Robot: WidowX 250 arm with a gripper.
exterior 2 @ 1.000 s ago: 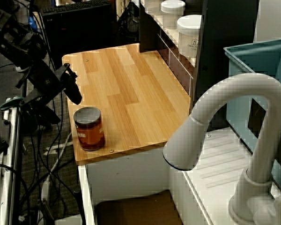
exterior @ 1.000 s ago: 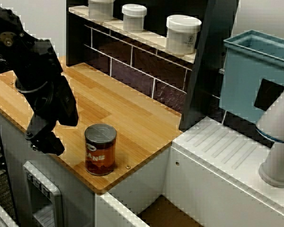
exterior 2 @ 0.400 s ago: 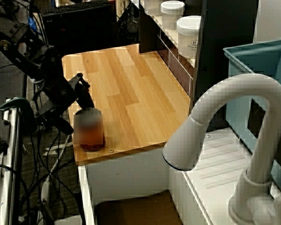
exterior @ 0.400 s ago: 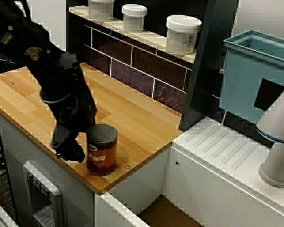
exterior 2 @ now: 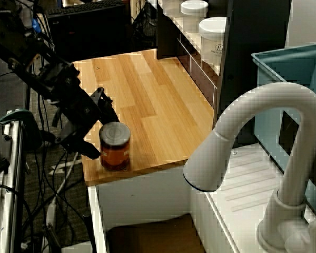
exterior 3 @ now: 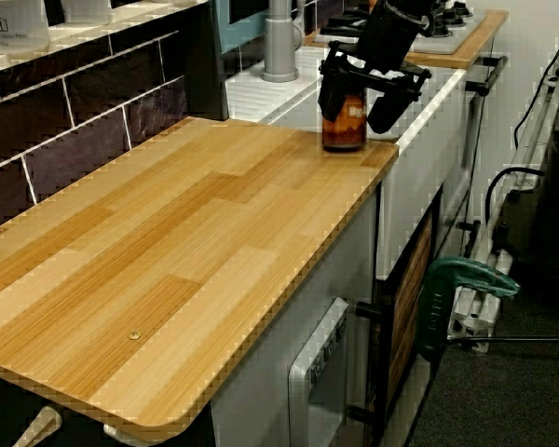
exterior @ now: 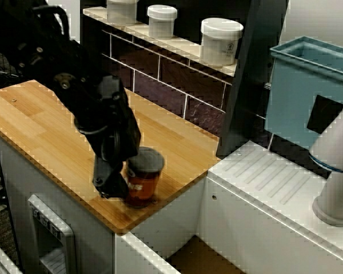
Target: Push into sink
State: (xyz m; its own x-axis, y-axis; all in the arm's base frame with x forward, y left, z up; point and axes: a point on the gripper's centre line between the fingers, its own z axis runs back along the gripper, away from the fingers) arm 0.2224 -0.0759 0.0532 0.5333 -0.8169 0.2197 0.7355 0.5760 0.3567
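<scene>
Countertop: can btwn open hand fingers.

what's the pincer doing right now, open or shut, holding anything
pincer: open, its two fingers straddle the can near the wooden counter edge; not clamped.

The gripper is covering the can's left side, and the label is blurring. The frame edge is cutting off the sink.
</scene>
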